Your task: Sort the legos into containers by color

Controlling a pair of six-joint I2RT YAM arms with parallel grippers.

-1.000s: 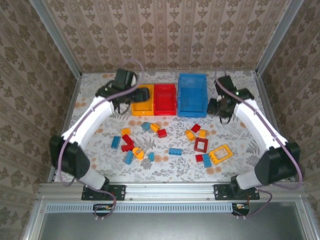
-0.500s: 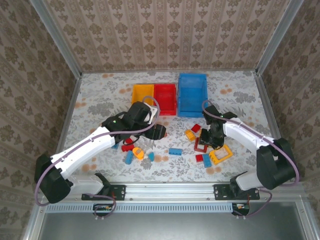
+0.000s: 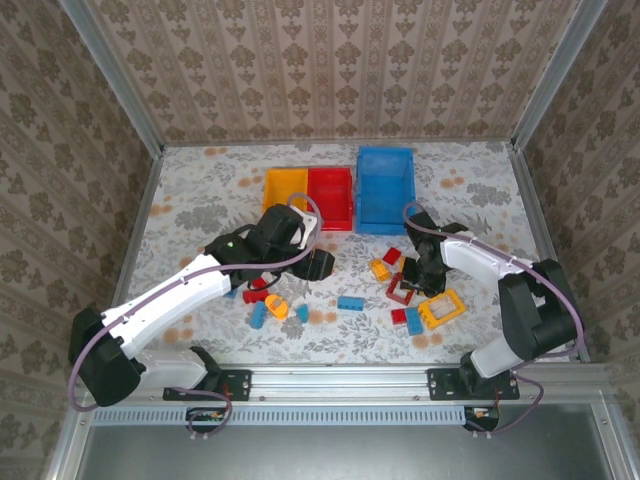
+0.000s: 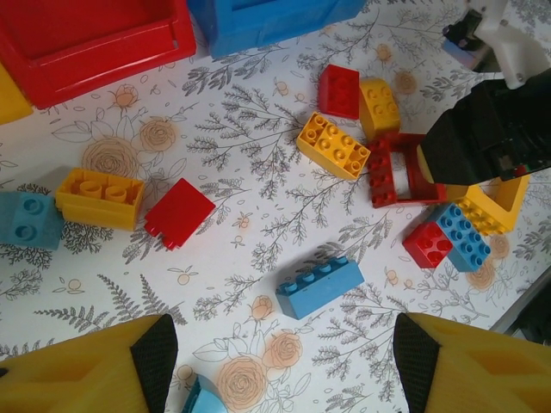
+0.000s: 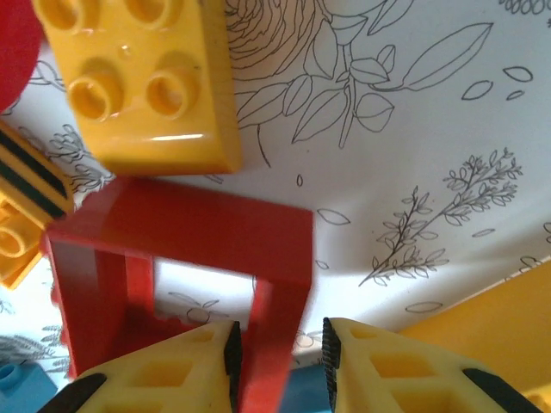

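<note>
In the top view, the left gripper [image 3: 318,265] covers part of the cluster of legos [image 3: 262,290] beneath it, and the right gripper [image 3: 418,275] hides 1 corner of the red frame [image 3: 403,291]. The left wrist view cuts off the red bin [image 4: 86,39] and the blue bin [image 4: 258,21] at its upper edge. The right wrist view is blurred low down, and the yellow brick [image 5: 138,82] runs off the top.

The left gripper's jaws stand wide with nothing between them, above the table [image 4: 258,232], with a blue brick [image 4: 318,286] lying just ahead between the 2 fingers [image 4: 86,374].

The right gripper's jaws are narrow and straddle 1 side bar of the red frame, with a thin gap beside 1 finger [image 5: 379,366]. The frame lies flat on the table, well short of the 3 bins at the far edge; the yellow bin [image 3: 285,180] is leftmost.
</note>
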